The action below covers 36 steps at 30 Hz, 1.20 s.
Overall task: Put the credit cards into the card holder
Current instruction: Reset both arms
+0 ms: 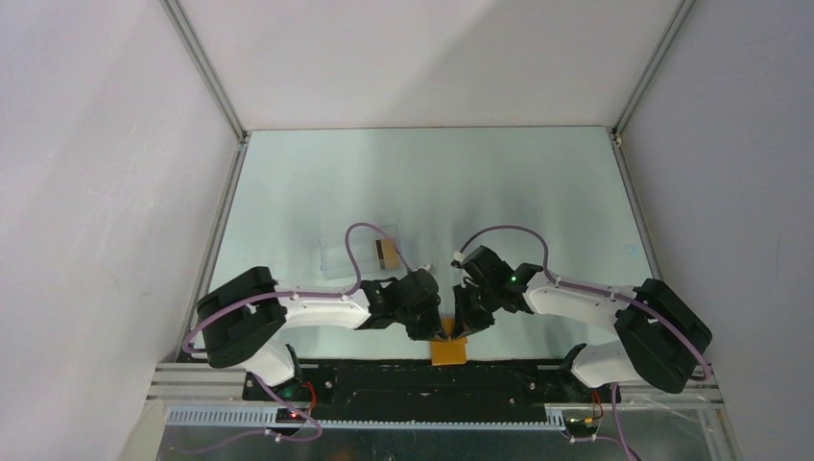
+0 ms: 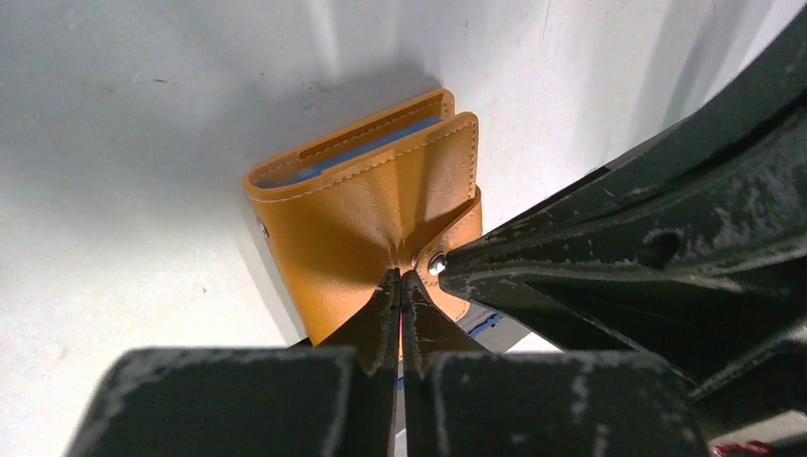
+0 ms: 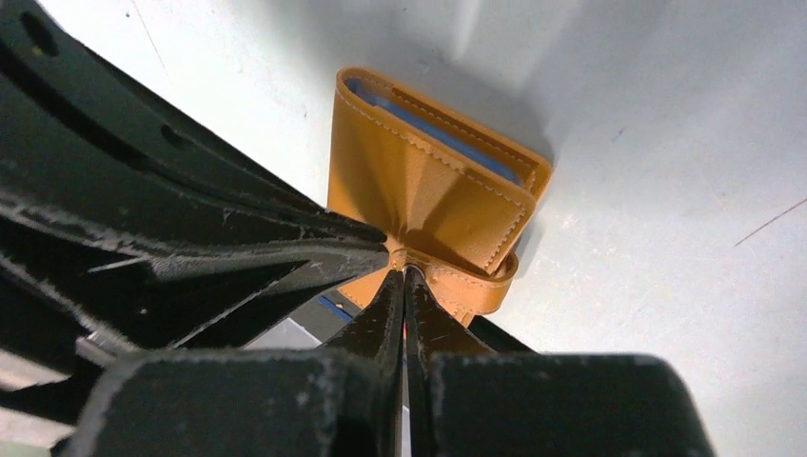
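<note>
Near-centre edge of the worktop (image 1: 499, 178) is crowded. Left tool (image 1: 429, 333) and right tool (image 1: 465, 325) are both pinched tight on the card holder (image 1: 448, 352), tips nearly touching, with no passable gap between them. In the left wrist view the right tool's fingers (image 2: 619, 238) block the holder's right side.

Clear plastic case (image 1: 338, 255) with a credit card (image 1: 387, 253) lies just beyond the left arm, under the purple cable (image 1: 370, 229) loop.

Far half of the worktop is open. Walls (image 1: 96, 192) bound left, right and back.

Pale table (image 1: 432, 173): clear case (image 1: 347, 254) left, card holder (image 1: 448, 351) near edge.
</note>
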Available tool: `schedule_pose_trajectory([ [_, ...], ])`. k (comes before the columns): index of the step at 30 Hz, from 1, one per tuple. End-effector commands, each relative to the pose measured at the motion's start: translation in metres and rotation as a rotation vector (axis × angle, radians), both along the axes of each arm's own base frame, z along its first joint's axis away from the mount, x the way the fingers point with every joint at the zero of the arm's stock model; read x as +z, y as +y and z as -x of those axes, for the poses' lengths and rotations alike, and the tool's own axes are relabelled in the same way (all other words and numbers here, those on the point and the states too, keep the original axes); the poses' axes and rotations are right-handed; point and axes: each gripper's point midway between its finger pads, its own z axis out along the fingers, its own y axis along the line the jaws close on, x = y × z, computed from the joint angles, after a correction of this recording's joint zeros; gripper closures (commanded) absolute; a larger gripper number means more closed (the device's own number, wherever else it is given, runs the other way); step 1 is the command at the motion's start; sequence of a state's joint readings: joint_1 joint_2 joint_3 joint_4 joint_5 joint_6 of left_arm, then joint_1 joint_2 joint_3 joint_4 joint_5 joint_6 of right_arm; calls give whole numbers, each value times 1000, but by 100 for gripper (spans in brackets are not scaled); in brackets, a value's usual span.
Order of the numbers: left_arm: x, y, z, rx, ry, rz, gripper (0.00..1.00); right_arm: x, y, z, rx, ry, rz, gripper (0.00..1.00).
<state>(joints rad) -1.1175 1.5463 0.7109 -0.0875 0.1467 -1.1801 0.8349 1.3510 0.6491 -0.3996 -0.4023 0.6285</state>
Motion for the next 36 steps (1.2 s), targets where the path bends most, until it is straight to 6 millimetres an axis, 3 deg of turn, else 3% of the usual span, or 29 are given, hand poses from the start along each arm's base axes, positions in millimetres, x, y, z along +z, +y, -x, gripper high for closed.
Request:
schedule_pose_trajectory([
  [1, 20, -8, -7, -1, -58, 27, 100, -5, 6, -1, 2, -5, -2, 100],
  [13, 25, -14, -8, -13, -54, 49, 100, -26, 1, 3, 3, 0, 69, 100],
  [17, 25, -16, -7, -13, -49, 64, 95, -31, -6, 3, 1, -9, 107, 100],
  [26, 10, -13, -3, -35, -24, 14, 92, -48, -15, 9, 16, 8, 191, 100],
  [36, -12, -8, 4, -56, 14, -75, 100, -66, -23, 9, 12, 45, 310, 100],
])
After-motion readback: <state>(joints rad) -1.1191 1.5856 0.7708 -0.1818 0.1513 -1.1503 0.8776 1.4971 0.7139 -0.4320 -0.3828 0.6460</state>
